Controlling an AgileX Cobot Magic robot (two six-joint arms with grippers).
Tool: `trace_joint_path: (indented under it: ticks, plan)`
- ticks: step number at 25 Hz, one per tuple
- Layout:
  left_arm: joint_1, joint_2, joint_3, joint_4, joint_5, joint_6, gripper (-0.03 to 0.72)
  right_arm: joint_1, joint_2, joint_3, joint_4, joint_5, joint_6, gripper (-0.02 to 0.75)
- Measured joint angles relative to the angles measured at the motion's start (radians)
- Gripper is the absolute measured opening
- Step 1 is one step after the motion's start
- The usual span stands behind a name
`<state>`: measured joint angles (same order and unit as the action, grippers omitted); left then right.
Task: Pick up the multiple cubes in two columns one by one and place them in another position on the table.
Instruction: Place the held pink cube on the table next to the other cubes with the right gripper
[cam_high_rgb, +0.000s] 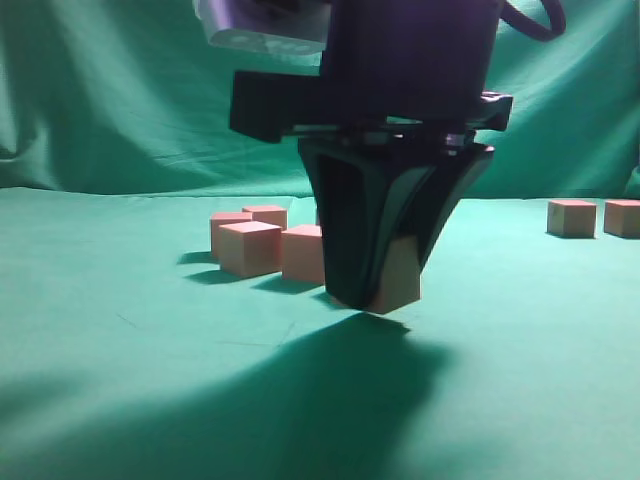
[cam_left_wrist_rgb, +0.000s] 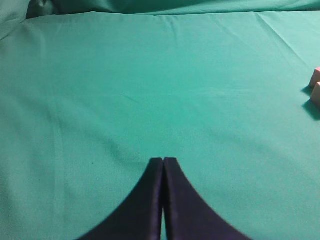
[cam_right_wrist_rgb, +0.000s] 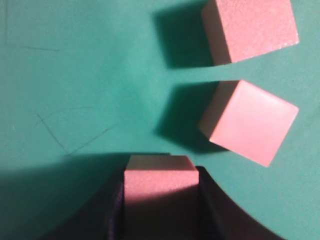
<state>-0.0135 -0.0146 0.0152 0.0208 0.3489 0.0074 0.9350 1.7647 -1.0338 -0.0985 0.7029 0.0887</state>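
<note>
My right gripper (cam_high_rgb: 375, 290) is shut on one salmon cube (cam_high_rgb: 400, 281), which hangs tilted just above the table (cam_high_rgb: 120, 380). In the right wrist view that held cube (cam_right_wrist_rgb: 159, 184) sits between the dark fingers (cam_right_wrist_rgb: 220, 210) of the right gripper (cam_right_wrist_rgb: 160, 172). Two more cubes (cam_right_wrist_rgb: 250, 30) (cam_right_wrist_rgb: 250, 122) lie just beyond it. A cluster of cubes (cam_high_rgb: 248, 247) stands behind the gripper on the left. My left gripper (cam_left_wrist_rgb: 163, 161) is shut on nothing, above bare cloth. It does not show in the exterior view.
Two cubes (cam_high_rgb: 572, 217) (cam_high_rgb: 622, 217) stand far back on the right. Two cube corners (cam_left_wrist_rgb: 315, 86) show at the right edge of the left wrist view. A green cloth backdrop (cam_high_rgb: 120, 90) hangs behind the table.
</note>
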Motion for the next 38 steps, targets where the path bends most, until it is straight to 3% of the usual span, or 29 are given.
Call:
trace_joint_path:
  ticks: [14, 21, 25, 26, 31, 38]
  plan:
    - [0.0, 0.0, 0.0, 0.0, 0.0, 0.0, 0.0, 0.0, 0.019, 0.0, -0.004, -0.002, 0.001, 0.262]
    - [0.0, 0.0, 0.0, 0.0, 0.0, 0.0, 0.0, 0.0, 0.019, 0.0, -0.004, 0.011, 0.001, 0.571]
    - [0.0, 0.0, 0.0, 0.0, 0.0, 0.0, 0.0, 0.0, 0.012, -0.011, -0.004, 0.084, 0.001, 0.567]
    - [0.0, 0.0, 0.0, 0.0, 0.0, 0.0, 0.0, 0.0, 0.0, -0.019, -0.005, 0.112, 0.001, 0.608]
    - [0.0, 0.0, 0.0, 0.0, 0.0, 0.0, 0.0, 0.0, -0.118, -0.07, -0.047, 0.222, 0.002, 0.592]
    - [0.0, 0.0, 0.0, 0.0, 0.0, 0.0, 0.0, -0.065, -0.292, -0.173, -0.212, 0.384, 0.151, 0.592]
